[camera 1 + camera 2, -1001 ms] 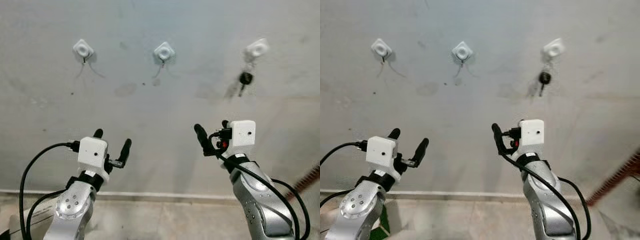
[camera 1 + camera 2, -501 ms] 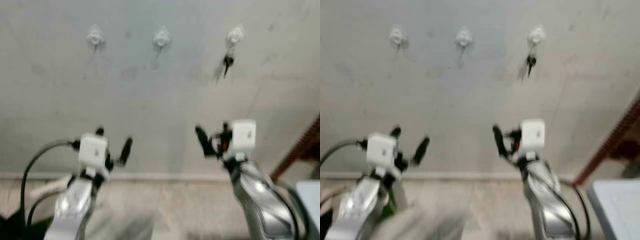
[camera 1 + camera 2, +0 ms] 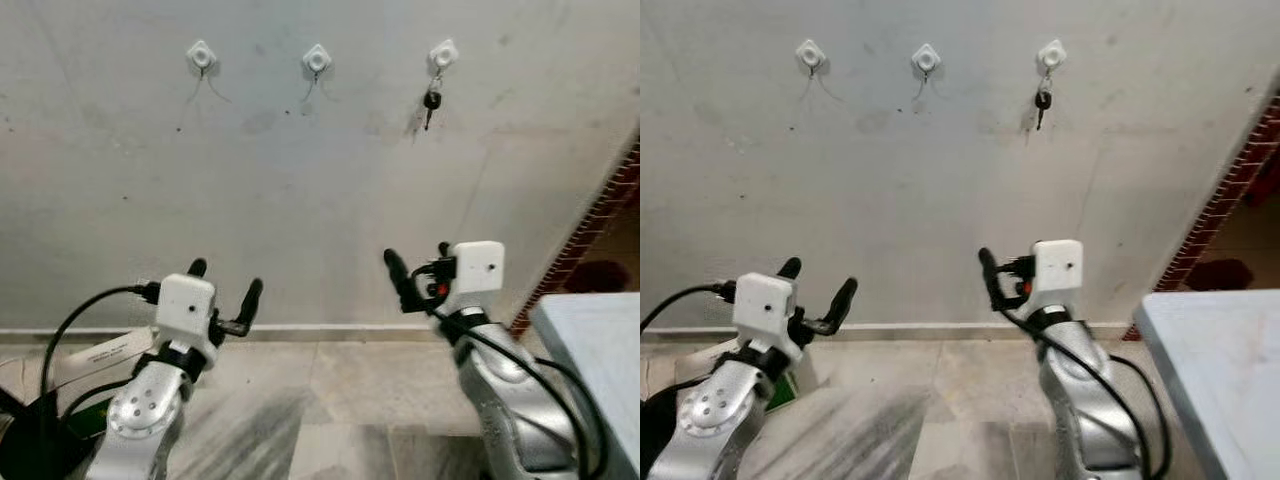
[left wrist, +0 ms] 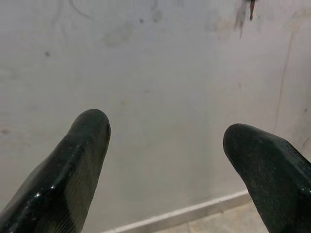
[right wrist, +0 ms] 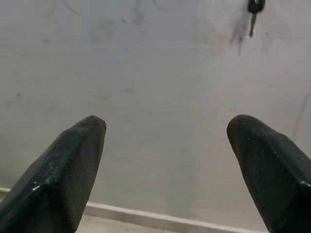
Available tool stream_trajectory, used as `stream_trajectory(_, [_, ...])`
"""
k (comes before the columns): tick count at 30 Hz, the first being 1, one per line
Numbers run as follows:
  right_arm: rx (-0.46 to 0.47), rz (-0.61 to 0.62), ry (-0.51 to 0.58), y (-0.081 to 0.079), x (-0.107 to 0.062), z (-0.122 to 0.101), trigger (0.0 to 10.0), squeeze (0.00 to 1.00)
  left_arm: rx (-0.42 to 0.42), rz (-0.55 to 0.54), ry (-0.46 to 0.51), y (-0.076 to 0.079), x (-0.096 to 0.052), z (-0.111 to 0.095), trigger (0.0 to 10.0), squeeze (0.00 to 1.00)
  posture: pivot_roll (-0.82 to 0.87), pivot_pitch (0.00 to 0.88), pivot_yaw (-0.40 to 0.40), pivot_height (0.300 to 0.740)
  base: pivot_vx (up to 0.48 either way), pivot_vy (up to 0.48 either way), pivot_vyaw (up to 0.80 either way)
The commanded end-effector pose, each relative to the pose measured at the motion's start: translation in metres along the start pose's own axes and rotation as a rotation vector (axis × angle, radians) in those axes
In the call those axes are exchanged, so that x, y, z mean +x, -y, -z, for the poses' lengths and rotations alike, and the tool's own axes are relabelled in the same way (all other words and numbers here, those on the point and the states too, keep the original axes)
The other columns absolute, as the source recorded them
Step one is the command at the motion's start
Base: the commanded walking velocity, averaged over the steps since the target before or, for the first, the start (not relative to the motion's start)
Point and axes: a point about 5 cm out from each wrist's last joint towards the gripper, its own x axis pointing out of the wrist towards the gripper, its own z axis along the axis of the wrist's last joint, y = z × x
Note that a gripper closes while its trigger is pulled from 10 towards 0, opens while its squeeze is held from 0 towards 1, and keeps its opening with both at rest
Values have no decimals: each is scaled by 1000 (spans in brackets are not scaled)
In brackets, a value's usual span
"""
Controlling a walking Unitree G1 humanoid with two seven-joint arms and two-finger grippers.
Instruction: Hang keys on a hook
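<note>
A grey wall (image 3: 300, 200) is filling most of the scene, with three white hooks in a row high on it: the left hook (image 3: 201, 55), the middle hook (image 3: 317, 58) and the right hook (image 3: 443, 52). The keys (image 3: 431, 101) are hanging from the right hook, lying against the wall, while the other two hooks are carrying nothing. A brick edge (image 3: 600, 225) is running down at the far right, a pale tabletop (image 3: 600, 350) is showing at the lower right corner, and a white skirting strip (image 3: 320, 328) is meeting the tiled floor (image 3: 330, 400). Nothing is standing between the arms and the wall. Both arms are reaching forward and up, well below the hooks. The left hand (image 3: 226, 291) is released, fingers spread and holding nothing; the right hand (image 3: 418, 272) is likewise released and empty. No writing can be read.
</note>
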Motion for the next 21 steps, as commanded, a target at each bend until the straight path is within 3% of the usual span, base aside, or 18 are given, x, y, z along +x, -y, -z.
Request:
stream_trajectory(1, [-9,14,12,4,0,-4,10000,0,-9,14,-3,2,0,1,10000,0,56,0,35,740,-285,0,0])
stream_trajectory(21, [14,29,8,6,0,-3,10000,0,-12,20,-3,3,1,1,10000,0,55,0,35,740,-283,0,0])
